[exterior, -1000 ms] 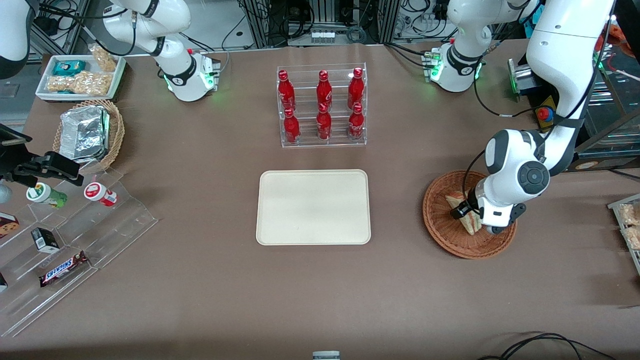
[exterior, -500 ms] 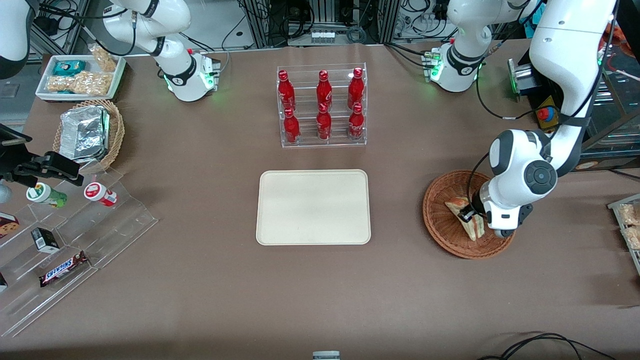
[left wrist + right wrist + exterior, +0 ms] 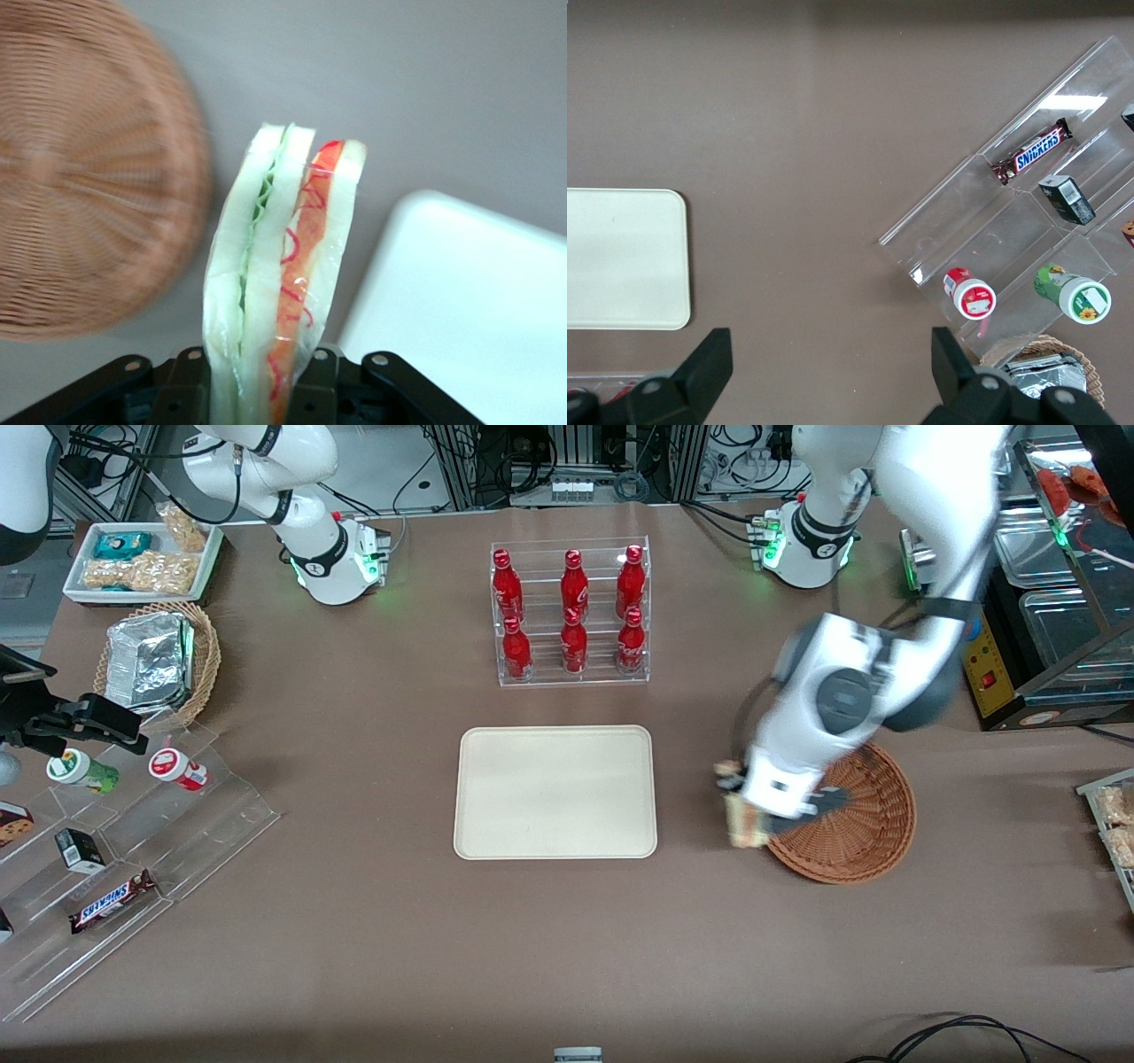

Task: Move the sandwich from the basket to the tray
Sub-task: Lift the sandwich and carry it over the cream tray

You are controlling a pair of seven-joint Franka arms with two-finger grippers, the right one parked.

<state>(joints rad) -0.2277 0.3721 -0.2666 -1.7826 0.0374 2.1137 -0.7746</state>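
Note:
My left gripper (image 3: pixel 740 802) is shut on the sandwich (image 3: pixel 742 822), a wrapped wedge of white bread with green and red-orange layers, held in the air above the bare table between the basket and the tray. The left wrist view shows the sandwich (image 3: pixel 279 274) squeezed between both black fingers (image 3: pixel 312 390). The reddish-brown wicker basket (image 3: pixel 864 828) sits toward the working arm's end, with nothing showing in it (image 3: pixel 84 177). The cream tray (image 3: pixel 555 792) lies flat in the middle of the table, bare; a corner of the tray (image 3: pixel 469 301) shows beside the sandwich.
A clear rack of red bottles (image 3: pixel 571 613) stands farther from the front camera than the tray. Toward the parked arm's end are a tan basket with foil (image 3: pixel 155 662), a white snack tray (image 3: pixel 142 560) and a clear stepped shelf with snacks (image 3: pixel 115 841).
The gripper has lifted the sandwich out of the basket and carried it past the basket's rim toward the tray. The basket now looks empty.

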